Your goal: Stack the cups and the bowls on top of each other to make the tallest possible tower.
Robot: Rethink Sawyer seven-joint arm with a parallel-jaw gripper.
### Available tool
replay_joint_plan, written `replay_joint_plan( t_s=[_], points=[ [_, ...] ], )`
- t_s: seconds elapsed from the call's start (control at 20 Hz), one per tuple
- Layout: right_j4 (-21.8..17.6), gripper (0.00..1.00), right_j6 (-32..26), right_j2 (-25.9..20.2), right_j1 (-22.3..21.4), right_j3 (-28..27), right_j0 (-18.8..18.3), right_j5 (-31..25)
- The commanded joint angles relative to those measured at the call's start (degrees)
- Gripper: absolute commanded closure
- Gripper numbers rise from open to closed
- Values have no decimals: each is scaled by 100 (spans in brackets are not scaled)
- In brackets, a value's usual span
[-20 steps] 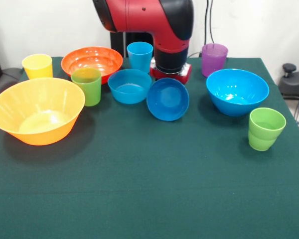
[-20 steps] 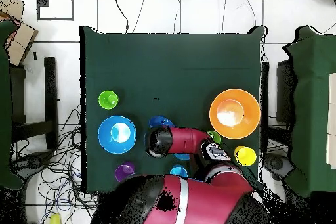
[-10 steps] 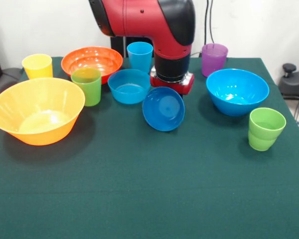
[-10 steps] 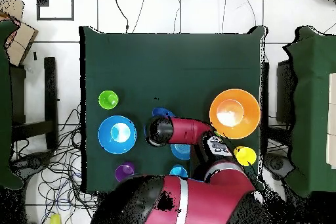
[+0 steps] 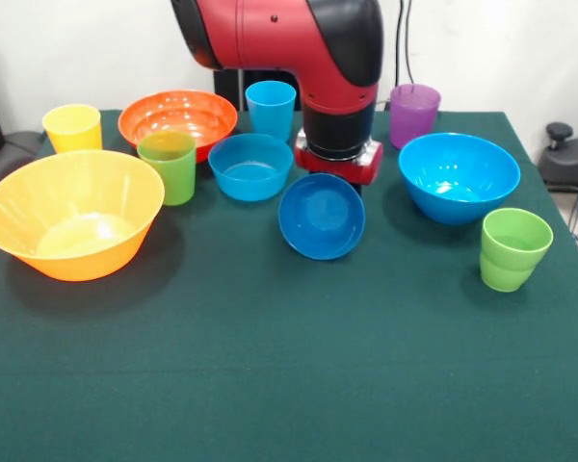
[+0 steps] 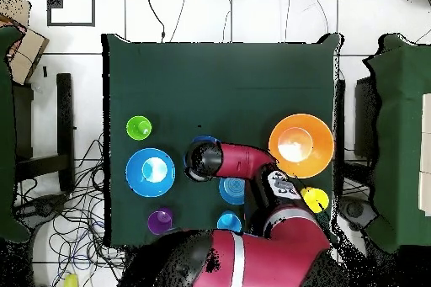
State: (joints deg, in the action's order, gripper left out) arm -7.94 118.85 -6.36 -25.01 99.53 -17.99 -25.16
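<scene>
My gripper (image 5: pixel 329 181) hangs under the red wrist, its tips hidden behind the small dark blue bowl (image 5: pixel 321 217). It is open behind that bowl, not gripping it; the bowl is tilted with the opening toward the front camera, on the cloth. In the overhead view only a blue sliver of the bowl (image 6: pixel 202 140) shows beside the arm. The medium light blue bowl (image 5: pixel 250 166), orange-red bowl (image 5: pixel 177 117), big yellow-orange bowl (image 5: pixel 72 212) and big light blue bowl (image 5: pixel 459 176) stand apart, none nested. The cups are yellow (image 5: pixel 72 127), green (image 5: pixel 168 166), light blue (image 5: pixel 271 108), purple (image 5: pixel 414 114) and green (image 5: pixel 514 248).
The green cloth table (image 5: pixel 289 366) stretches toward the front camera. The arm's red body (image 6: pixel 244 258) covers the table's base side in the overhead view. Cables lie on the floor at the left (image 6: pixel 80 216).
The arm has reached farther out from its base, pushing the small dark blue bowl along the cloth toward the front camera. The other bowls and cups have not moved.
</scene>
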Motion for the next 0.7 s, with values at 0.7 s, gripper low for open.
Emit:
replay_joint_plan(
  t_s=[0.7],
  points=[
    [70, 0, 155, -466, -200, -988, -110, -316]
  ],
)
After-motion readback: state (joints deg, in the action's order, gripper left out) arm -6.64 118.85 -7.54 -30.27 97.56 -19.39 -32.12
